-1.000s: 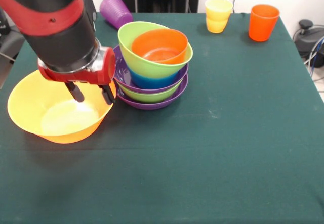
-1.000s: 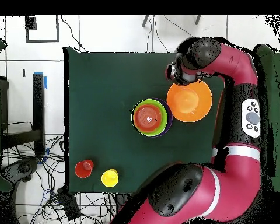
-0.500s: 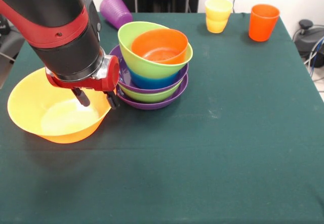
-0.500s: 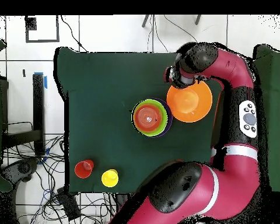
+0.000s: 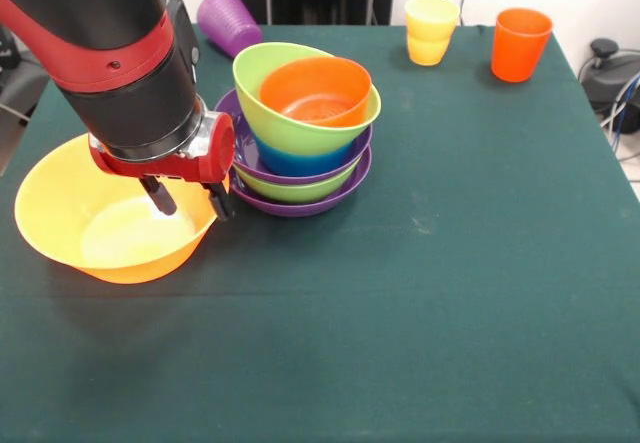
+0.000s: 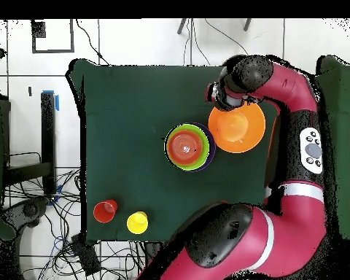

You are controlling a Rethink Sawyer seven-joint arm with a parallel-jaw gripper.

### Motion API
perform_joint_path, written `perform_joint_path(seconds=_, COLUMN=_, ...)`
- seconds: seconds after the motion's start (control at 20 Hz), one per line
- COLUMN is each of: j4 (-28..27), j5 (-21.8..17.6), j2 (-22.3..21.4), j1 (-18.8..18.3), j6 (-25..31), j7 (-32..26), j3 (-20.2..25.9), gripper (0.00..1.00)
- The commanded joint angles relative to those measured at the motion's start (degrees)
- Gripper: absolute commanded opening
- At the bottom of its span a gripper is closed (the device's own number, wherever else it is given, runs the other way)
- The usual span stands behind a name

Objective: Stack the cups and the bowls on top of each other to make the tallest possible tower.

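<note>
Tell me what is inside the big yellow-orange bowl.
The fingers of the hand are still above the rim of the big yellow-orange bowl; its visible floor is bare, the part behind the arm hidden.

Over the last second the gripper (image 5: pixel 188 197) has shifted right and slightly down in the front frame, its fingers (image 5: pixel 160 196) now straddling the right rim of the large yellow-orange bowl (image 5: pixel 60 218), closer to the tower (image 5: pixel 300 128).
</note>
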Motion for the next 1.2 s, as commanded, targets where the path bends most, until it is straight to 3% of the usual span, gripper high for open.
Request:
perform_joint_path(seconds=0.05, j4=7.32, j5=0.39, j2=-1.48, j1=1.32, j6=-5.83, j7=5.64, j3=-0.41, gripper=1.0)
perform_joint_path(seconds=0.4, j4=8.97, j5=0.55, j2=-2.03, j1=1.33, j6=-8.28, j7=5.84, j3=-1.29, gripper=1.0)
perform_joint_path(seconds=1.0, j4=5.67, j5=0.57, j2=0.39, j1=1.82, j6=-7.77, j7=5.07, j3=-2.09, gripper=1.0)
perform_joint_path(seconds=1.2, j4=6.82, j5=0.76, j2=0.01, j1=1.82, j6=-8.79, j7=5.39, j3=-2.48, gripper=1.0)
